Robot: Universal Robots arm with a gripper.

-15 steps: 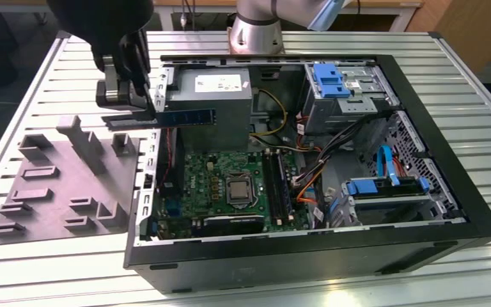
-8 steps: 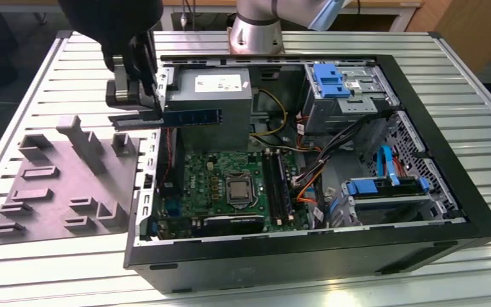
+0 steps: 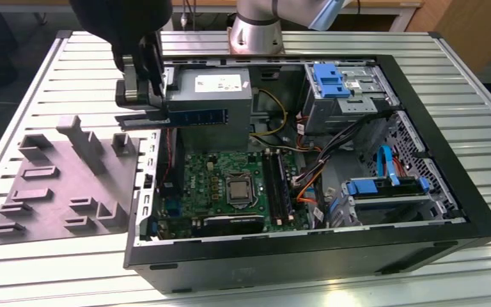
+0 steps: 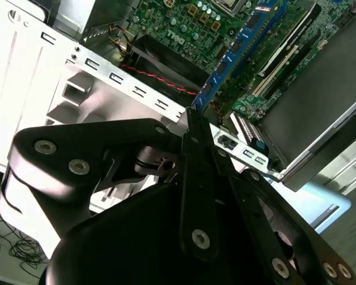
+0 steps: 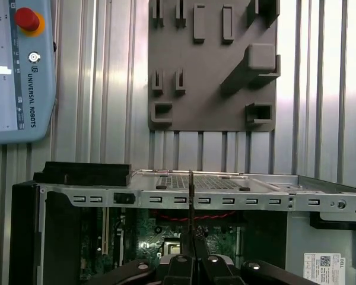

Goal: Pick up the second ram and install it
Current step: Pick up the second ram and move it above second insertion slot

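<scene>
While hovering above the computer case (image 3: 314, 252) at its rim on the exterior view's left, grips the second ram (image 3: 196, 118) part-way along, with the gripper (image 3: 148, 116) closed down to the stick's thickness; carries it roughly level, one end reaching inward over the case toward the power supply (image 3: 215, 89); shows the second ram (image 5: 191, 196) edge-on in the first wrist view, above the case's perforated wall; shows it in the second wrist view (image 4: 240, 50) as a blue strip running out from the fingertips over the motherboard (image 4: 184, 29) inside the case; keeps well apart from the grey fixture plate (image 3: 58, 185) lying outside the case, so judged as picked up and in transit, not yet seated; keeps well apart too from the memory slots (image 3: 275, 185) near the case's middle; by judgement, calls for lining the stick's length up with a free slot, notch matched to the slot's key, then a straight, even press; cannot tell whether the slot latches stand open.
</scene>
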